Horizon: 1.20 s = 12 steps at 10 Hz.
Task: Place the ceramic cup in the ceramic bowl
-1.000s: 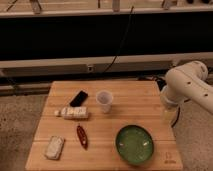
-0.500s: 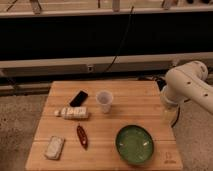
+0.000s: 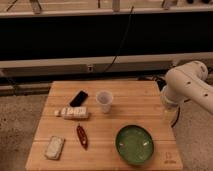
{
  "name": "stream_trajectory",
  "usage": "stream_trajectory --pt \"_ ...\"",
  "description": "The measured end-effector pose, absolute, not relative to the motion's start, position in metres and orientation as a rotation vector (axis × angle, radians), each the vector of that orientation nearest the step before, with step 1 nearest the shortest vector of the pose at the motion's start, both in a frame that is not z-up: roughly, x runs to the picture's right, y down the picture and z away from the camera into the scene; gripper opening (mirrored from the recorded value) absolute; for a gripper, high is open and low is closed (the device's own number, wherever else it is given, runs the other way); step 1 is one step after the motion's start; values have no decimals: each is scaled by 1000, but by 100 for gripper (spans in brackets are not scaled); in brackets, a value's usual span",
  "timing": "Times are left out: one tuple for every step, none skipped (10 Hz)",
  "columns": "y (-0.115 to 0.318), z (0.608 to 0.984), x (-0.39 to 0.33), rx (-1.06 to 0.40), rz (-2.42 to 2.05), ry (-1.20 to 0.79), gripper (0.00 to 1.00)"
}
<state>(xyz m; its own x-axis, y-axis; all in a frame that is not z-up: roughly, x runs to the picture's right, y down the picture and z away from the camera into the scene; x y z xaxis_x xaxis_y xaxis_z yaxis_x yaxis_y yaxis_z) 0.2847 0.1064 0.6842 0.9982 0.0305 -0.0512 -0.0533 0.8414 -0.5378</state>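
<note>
The robot's white arm [image 3: 187, 85] bends down past the right edge of the wooden worktop [image 3: 135, 107], with the tool [image 3: 173, 116] hanging well above table height beside that edge. It cannot be told whether the tool is spread or pressed together, and it holds nothing visible.

The ceramic cup [image 3: 104, 101] stands upright well to the picture-left of the tool, apart from it. The ceramic bowl [image 3: 127, 146] sits nearer, below and left of the tool. Farther left lie a black phone [image 3: 78, 98], a white box [image 3: 73, 113] and a red item [image 3: 81, 136].
</note>
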Motion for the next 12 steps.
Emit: stream_trajectory --pt "104 685 284 -560 33 44 80" --pt "97 689 274 -542 -1 40 80" --pt "84 697 259 -520 -45 36 80" --pt "73 704 244 -500 -80 30 80" --pt "67 709 237 -491 -103 30 80" --pt "64 710 234 -477 -124 31 80" --pt "63 711 235 -463 -140 33 80" --pt "61 712 234 -456 -161 33 80" --pt "53 716 225 -447 -200 30 80" --pt "46 722 214 -438 -240 27 80" --pt "39 728 202 -430 -284 20 80" --pt "33 734 193 -421 -339 15 80"
